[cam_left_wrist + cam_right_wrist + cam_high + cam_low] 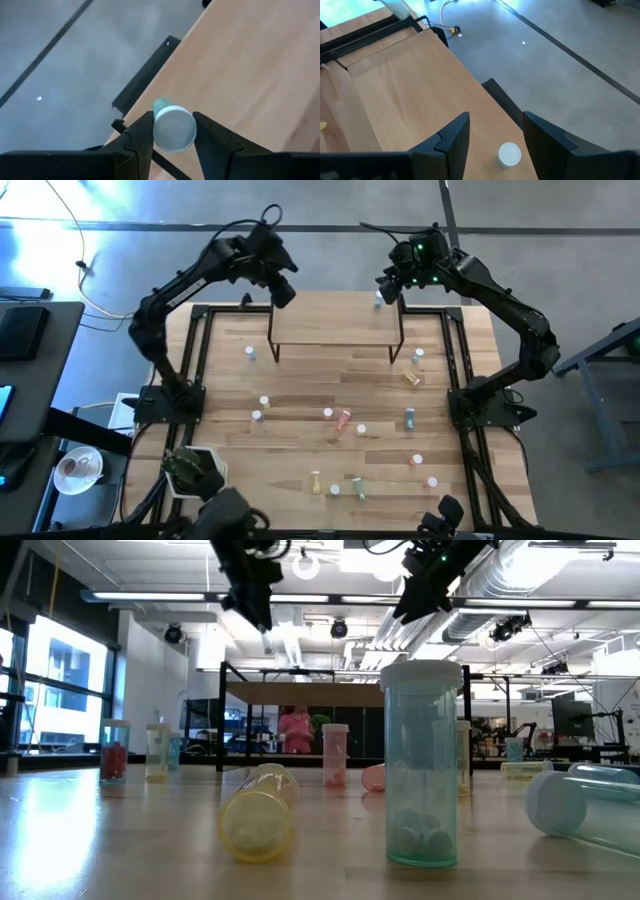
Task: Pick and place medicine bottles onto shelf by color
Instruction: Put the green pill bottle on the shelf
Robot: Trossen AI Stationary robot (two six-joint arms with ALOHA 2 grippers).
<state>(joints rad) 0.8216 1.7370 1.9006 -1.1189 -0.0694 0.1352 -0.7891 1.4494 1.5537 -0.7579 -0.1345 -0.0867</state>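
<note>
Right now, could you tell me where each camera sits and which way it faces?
High: overhead, straight down on the shelf; both arms.
Low: table height, across bottles to the shelf; arms above.
Left wrist: left gripper clamping a blue-green bottle.
Right wrist: right gripper open above a white-capped bottle.
All share the shelf.

Two dark jointed arms on black bases

Matte black links throughout; the right arm (505, 305) shows a small green light near its wrist; each hand has two blocky black fingers (451, 142).
</note>
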